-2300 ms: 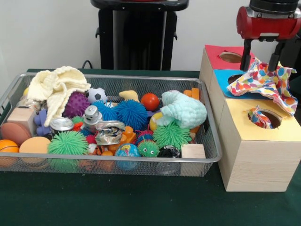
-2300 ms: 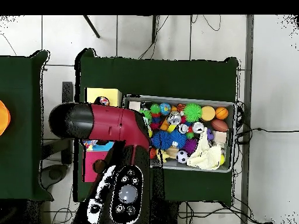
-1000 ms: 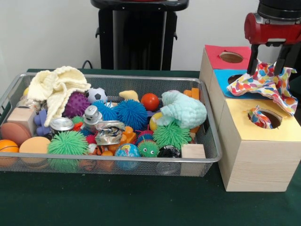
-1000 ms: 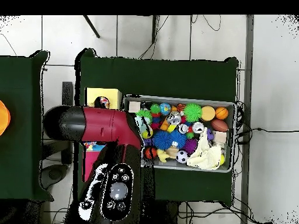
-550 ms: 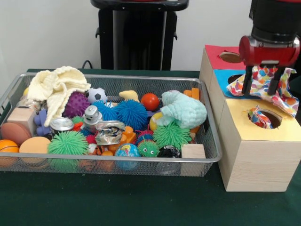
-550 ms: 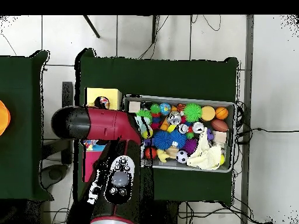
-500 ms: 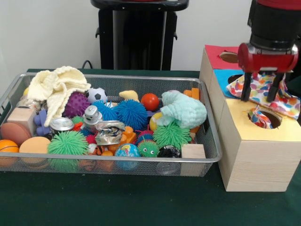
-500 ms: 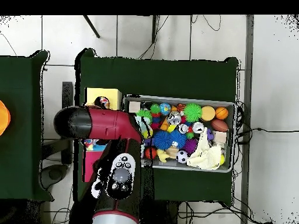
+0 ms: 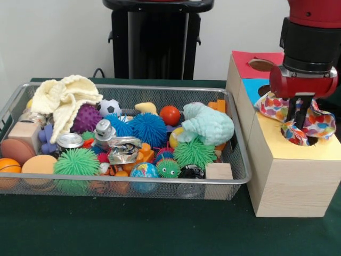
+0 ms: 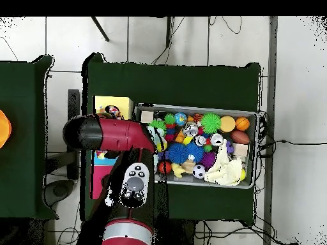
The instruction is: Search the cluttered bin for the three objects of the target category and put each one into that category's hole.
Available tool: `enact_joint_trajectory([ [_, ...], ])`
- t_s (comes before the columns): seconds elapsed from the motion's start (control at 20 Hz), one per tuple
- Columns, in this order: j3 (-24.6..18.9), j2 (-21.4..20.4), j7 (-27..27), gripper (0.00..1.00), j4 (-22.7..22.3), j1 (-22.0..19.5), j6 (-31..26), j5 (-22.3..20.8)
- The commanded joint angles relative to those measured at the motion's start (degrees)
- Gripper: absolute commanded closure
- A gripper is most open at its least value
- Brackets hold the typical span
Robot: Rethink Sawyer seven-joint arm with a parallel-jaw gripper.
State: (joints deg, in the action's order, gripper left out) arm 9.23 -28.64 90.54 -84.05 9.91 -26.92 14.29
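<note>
Claw (image 9: 297,118) closed, pushing spotted cloth (image 9: 319,120) | cloth directly beneath and around it | yellow hole (image 9: 306,140) straight below, cloth half in.

green tablecloth (image 9: 133,226), white wall (image 9: 53,37) and black stand (image 9: 157,40) behind.

tool (image 9: 297,118) lowered and narrowed, spotted cloth (image 9: 319,120) now bunched over yellow hole (image 9: 303,140)
</note>
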Motion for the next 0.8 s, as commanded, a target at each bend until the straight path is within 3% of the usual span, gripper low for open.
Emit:
enact_joint_trajectory([
  [0.05, -4.0, 5.1, 9.6, 1.00, -2.9, -0.9, 2.2, -1.3],
  [0.4, -3.0, 5.4, 9.9, 1.00, -1.9, -0.5, 1.3, -1.4],
  [0.55, -4.2, 7.4, 10.0, 1.00, -1.1, -1.3, 3.1, -0.8],
  [0.65, -5.2, 10.5, 10.5, 1.00, 0.0, -1.6, 6.4, -0.4],
  [0.8, -7.0, 19.8, 10.7, 1.00, 5.8, -2.1, 11.9, 0.7],
])
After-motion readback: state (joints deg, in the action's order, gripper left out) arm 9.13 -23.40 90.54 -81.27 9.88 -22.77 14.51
